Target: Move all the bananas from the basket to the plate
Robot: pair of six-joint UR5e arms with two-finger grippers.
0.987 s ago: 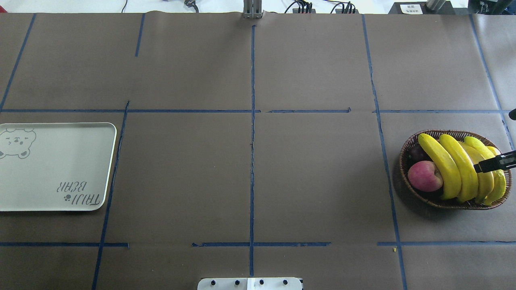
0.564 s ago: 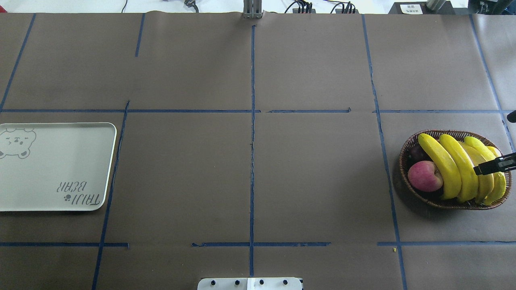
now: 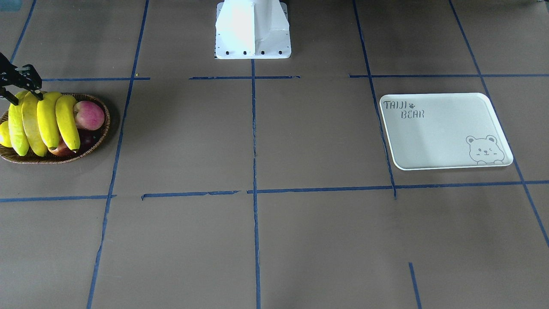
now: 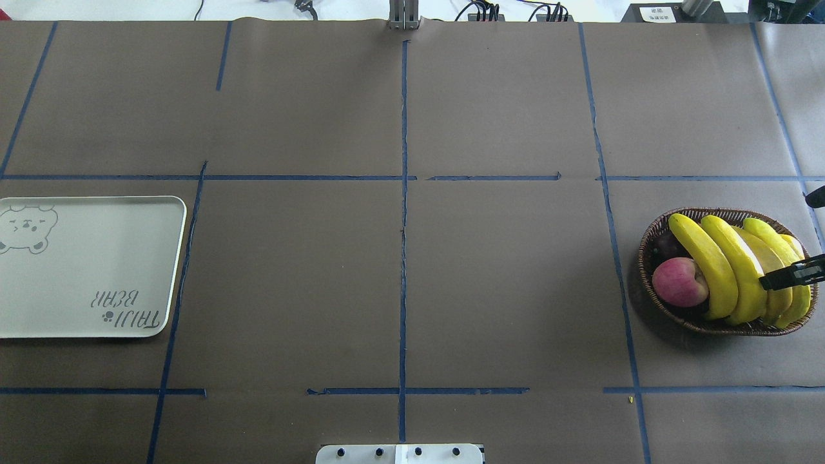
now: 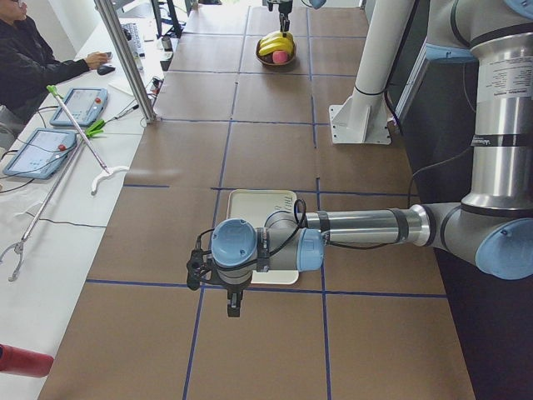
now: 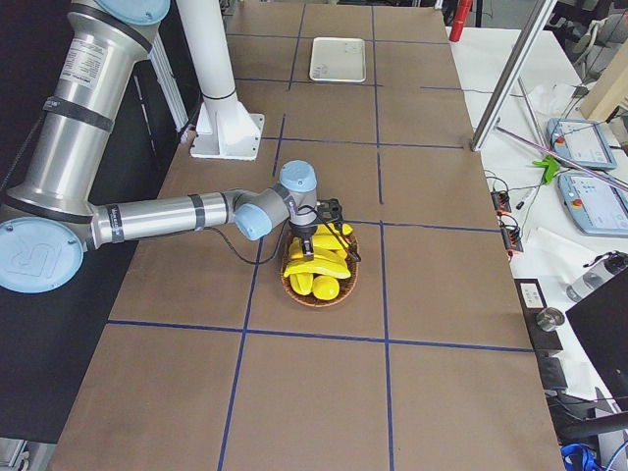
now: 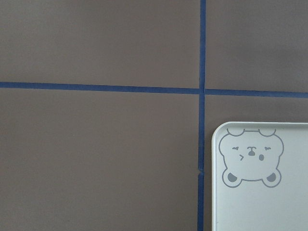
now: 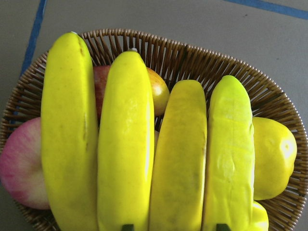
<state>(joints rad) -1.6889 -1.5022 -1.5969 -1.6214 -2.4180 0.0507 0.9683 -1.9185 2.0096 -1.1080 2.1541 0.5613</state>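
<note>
1. Bananas [image 4: 735, 270]: four, all in the basket [image 4: 646, 248]. They lie side by side across the basket's short axis, touching one another, on top of the other fruit.

2. Other basket contents:
   - A red apple [image 4: 680, 281] sits at the basket end nearest the plate and touches the outermost banana.
   - A second apple [image 8: 158, 89] is partly hidden beneath the bananas.
   - A rounded yellow fruit [image 8: 273, 159] sits at the opposite basket end, beside the last banana.

3. Right gripper [image 3: 24, 97]: directly above the basket, over the bananas at the end away from the red apple.
   - The jaws are spread and pinch nothing.
   - In the wrist view the fingertips [image 8: 127, 227] show at the lower edge, over the second and fourth bananas counted from the red apple. The third banana lies between them.
   - Whether the tips touch the fruit cannot be told.

4. Plate [image 4: 84, 270]: flat on the table [image 4: 515, 290], well apart from the basket, at the opposite table end.

5. Left gripper [image 5: 215, 290]: above the table, just beyond the plate on the side away from the basket.
   - Its wrist camera shows the plate's bear-printed corner.
   - Whether its jaws are spread or pressed together cannot be told.

6. Pedestal [image 3: 253, 30]: at the robot-side table edge, between basket and plate along the table's length.
</note>
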